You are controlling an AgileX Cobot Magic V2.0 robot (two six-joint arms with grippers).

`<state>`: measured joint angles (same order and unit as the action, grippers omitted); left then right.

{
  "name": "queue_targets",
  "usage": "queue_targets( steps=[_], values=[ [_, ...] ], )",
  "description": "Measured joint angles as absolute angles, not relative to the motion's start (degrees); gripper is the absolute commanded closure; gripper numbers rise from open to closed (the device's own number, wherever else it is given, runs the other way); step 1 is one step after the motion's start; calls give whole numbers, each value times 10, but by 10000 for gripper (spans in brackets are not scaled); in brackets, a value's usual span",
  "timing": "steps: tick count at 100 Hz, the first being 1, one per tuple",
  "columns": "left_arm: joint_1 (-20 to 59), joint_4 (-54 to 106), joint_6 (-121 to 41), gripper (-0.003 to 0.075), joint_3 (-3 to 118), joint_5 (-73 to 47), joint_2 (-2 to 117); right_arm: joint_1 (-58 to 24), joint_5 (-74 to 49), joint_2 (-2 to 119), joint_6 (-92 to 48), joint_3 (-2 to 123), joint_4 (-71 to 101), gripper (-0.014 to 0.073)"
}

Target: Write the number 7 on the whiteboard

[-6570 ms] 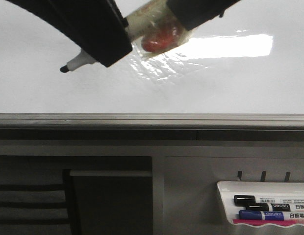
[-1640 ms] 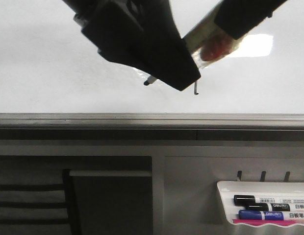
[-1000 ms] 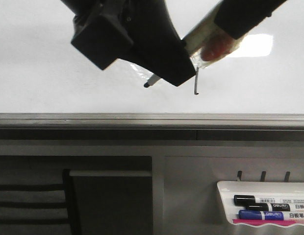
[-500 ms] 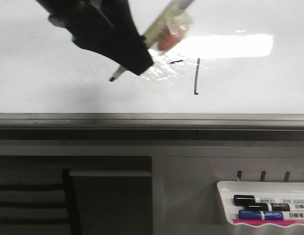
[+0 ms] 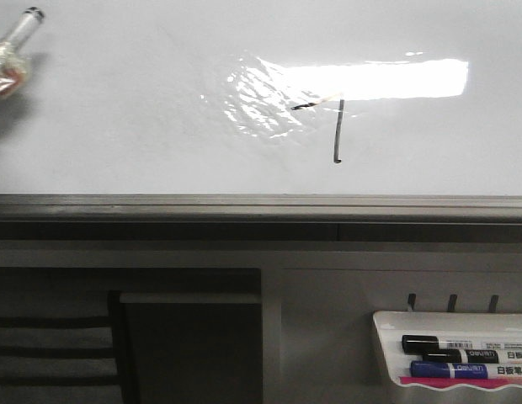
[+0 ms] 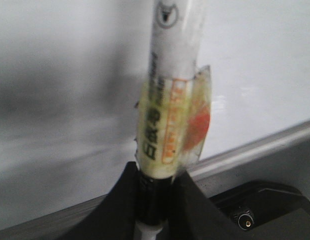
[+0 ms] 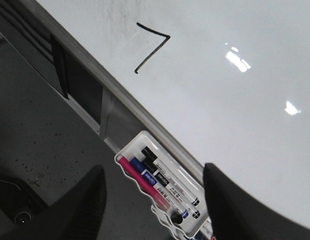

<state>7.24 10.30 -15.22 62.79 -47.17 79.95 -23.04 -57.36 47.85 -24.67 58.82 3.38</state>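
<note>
Although the number 7 (image 5: 330,126) already stands on the whiteboard (image 5: 143,126), just above its bottom rail and right of centre along it, the ink looks fresh and could smear. In the front view part of the top bar is lost in the bright reflection; the right wrist view shows both strokes joined. No tabletop shows in any view, so the board's own edges must serve for placing.

The left gripper (image 6: 154,210) has its jaws closed narrowly on the marker (image 6: 170,100), whose taped barrel shows at the front view's upper left corner, well apart from the digit. The tip appears uncapped, so a stray swing toward the board would probably leave an unwanted line.

The right gripper (image 7: 152,200) hangs with its jaws wide and empty above the marker tray (image 7: 160,192); a careless descent could knock the pens loose.
</note>
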Motion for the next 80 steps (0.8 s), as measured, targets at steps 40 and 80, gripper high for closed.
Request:
queue_targets(
  steps=[40,80],
  values=[
    [5,106,-132,741,615,-415,799,-230,-547,479,-247,556,34,207],
    [5,114,-132,740,615,-389,823,-230,-546,479,-247,556,34,207]
  ],
)
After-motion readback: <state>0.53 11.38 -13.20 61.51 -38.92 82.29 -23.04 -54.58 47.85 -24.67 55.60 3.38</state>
